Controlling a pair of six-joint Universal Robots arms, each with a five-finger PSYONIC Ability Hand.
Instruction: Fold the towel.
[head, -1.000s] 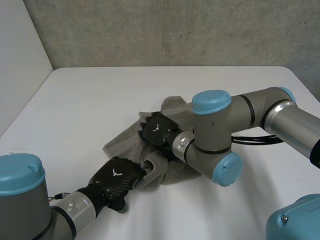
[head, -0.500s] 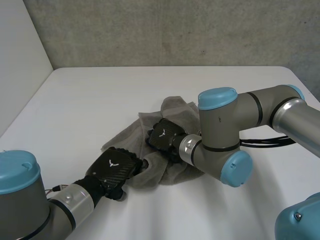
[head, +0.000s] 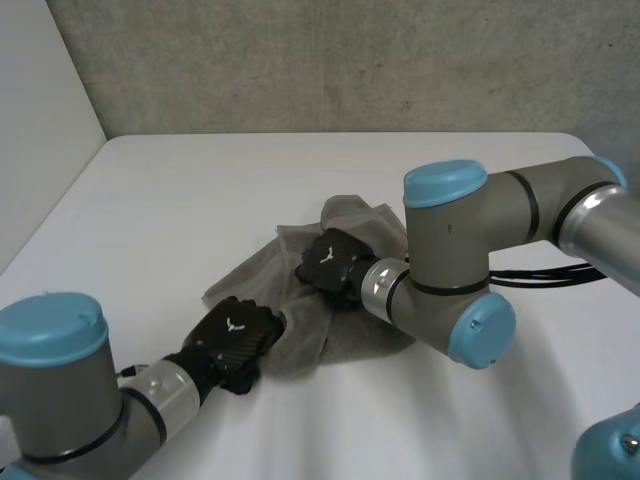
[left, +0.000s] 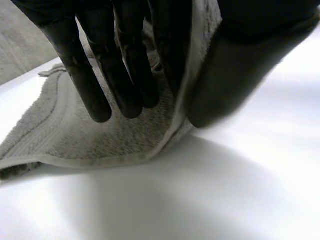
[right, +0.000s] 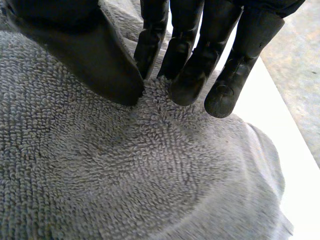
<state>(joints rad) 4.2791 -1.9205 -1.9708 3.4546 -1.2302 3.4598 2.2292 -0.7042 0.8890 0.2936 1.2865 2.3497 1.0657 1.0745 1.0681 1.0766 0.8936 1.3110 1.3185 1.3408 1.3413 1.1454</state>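
At the lower left of the head view, the left robot hand (head: 235, 335) lies low on the table (head: 170, 190), at the near-left edge of the towel (head: 258, 275). In its own wrist view a raised strip of this edge passes between the straight fingers (left: 125, 75) and the thumb (left: 225, 80). I judge from this that the robot hand holds the towel by a pinch.

The towel is a grey, crumpled heap in the middle of the head view. It is partly doubled over and is not yet a tidy fold.

A little more to the right, near the centre of the head view, the right robot hand (head: 332, 262) sits on top of the heap. Its arm (head: 450, 250) comes in from the right of the frame. In the right wrist view its thumb and fingertips (right: 187, 90) come narrowly together on the terry cloth, and they seem to nip a small pucker of the top layer.

As I judge it, the risk is that both pinches are shallow. If the right robot hand has only the top layer, lifting would pull the layers apart and would not carry the fold over. If the two robot hands move unevenly, the edge may slide out of the left pinch. The whole heap may also drag over the smooth table and bunch up more.
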